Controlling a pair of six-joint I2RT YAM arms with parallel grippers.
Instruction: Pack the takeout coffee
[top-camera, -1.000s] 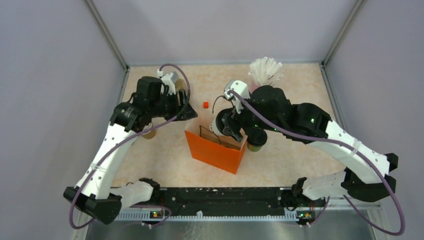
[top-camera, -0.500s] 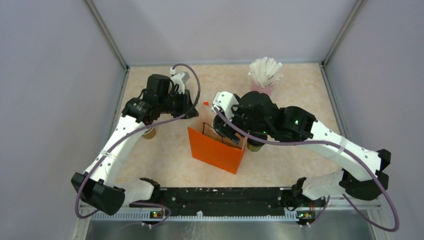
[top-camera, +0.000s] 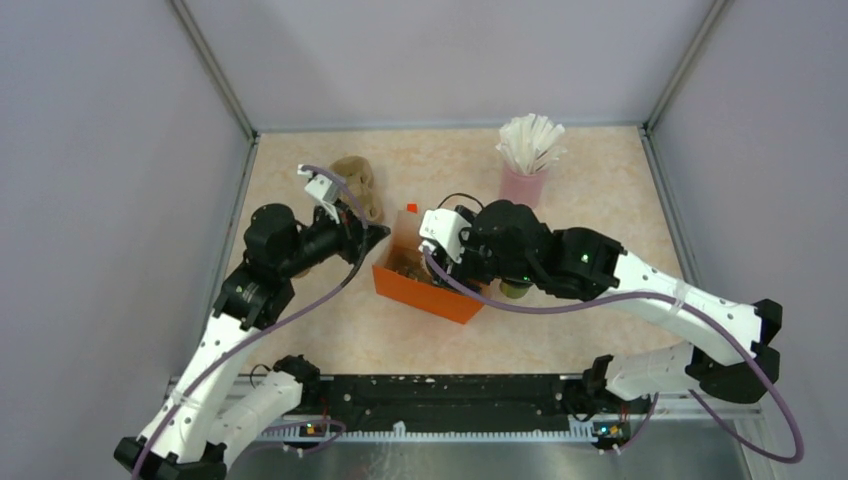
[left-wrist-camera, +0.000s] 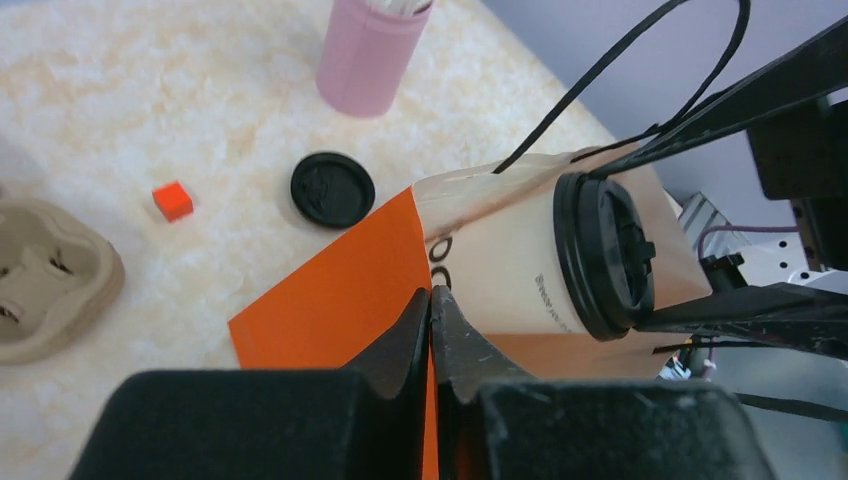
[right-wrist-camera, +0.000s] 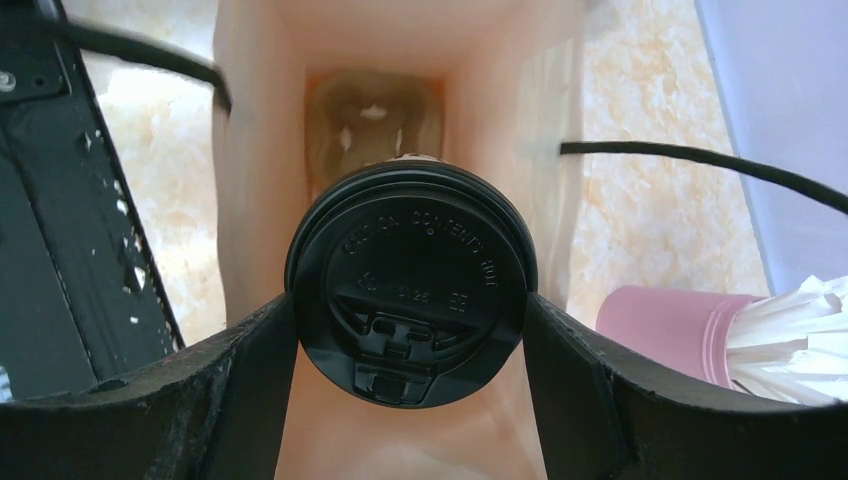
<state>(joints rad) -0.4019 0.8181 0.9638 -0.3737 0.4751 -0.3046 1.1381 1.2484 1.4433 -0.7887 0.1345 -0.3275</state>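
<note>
Right gripper clamps the black-lidded cream paper cup inside the orange paper bag, centre frame; left gripper pinches its edge.

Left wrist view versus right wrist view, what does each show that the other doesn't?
Left wrist only: a loose black lid, a small orange cube and a cardboard cup tray on the table, plus the left pincer shut on the orange bag's edge. Right wrist only: the bag's pale inside down to its bottom, and the right pincer closed on both sides of the takeout coffee. Both: the coffee's black lid, the pink cup, the bag.
</note>
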